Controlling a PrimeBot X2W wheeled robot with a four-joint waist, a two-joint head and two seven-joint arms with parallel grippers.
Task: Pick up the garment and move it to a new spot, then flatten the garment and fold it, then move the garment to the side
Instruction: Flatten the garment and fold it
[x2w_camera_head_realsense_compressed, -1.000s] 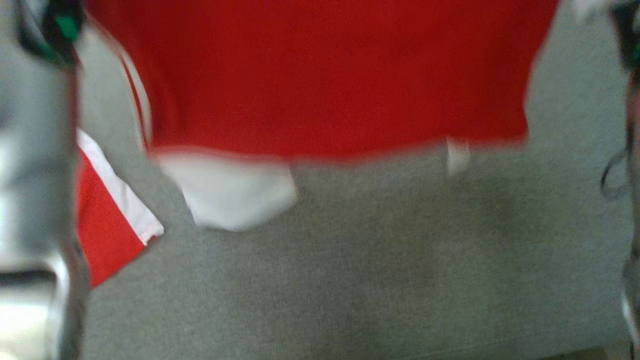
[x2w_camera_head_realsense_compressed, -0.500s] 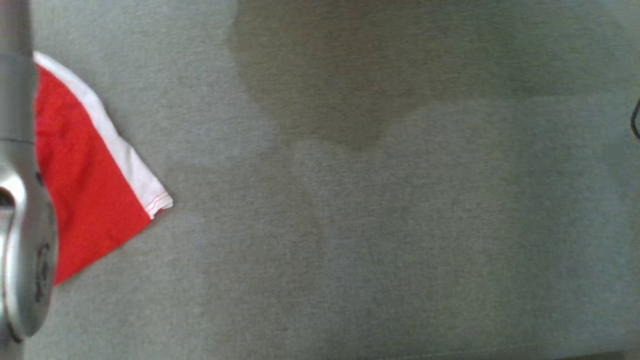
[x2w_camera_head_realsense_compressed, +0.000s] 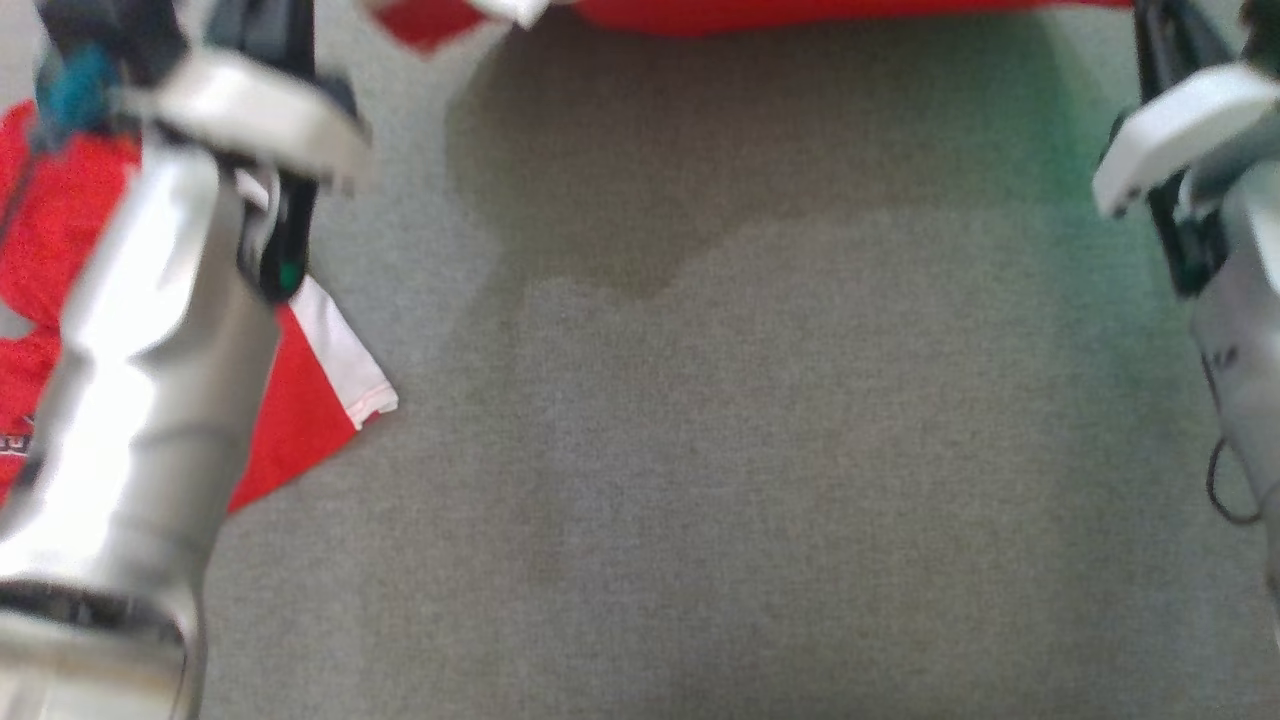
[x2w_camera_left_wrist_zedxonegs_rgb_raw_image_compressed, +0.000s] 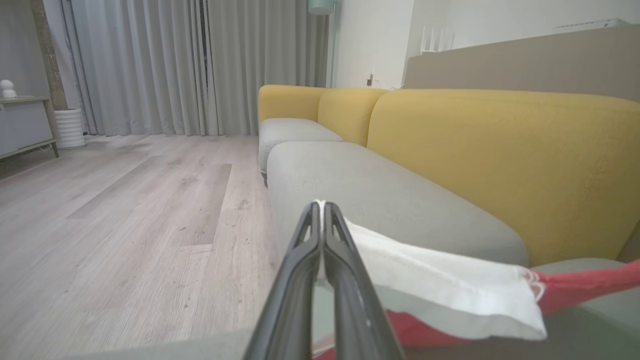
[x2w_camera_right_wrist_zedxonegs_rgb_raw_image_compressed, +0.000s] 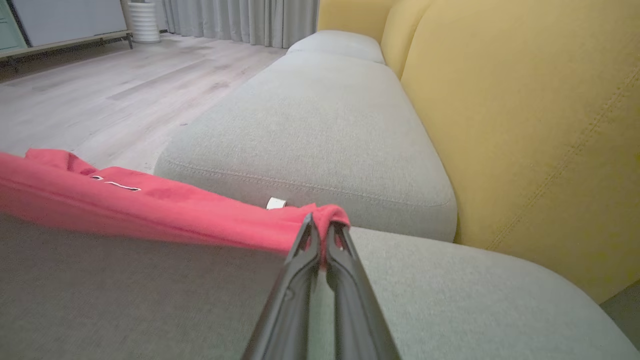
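Here the left gripper (x2w_camera_left_wrist_zedxonegs_rgb_raw_image_compressed: 320, 204) and right gripper (x2w_camera_right_wrist_zedxonegs_rgb_raw_image_compressed: 322, 222) pinch the garment (x2w_camera_right_wrist_zedxonegs_rgb_raw_image_compressed: 150, 210) above a grey cushion (x2w_camera_head_realsense_compressed: 700, 450), yellow backrest (x2w_camera_right_wrist_zedxonegs_rgb_raw_image_compressed: 525, 125) beside.

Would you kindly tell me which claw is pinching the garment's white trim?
The left claw: its closed tips clamp the white trim, whereas the right claw clamps a bunched red edge of the garment.

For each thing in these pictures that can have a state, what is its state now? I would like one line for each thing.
garment: lifted, stretched between both pincers above the seat cushion, not yet laid flat.
left pincer: shut on the garment's white edge.
right pincer: shut on the garment's red edge.
curtains: drawn closed.
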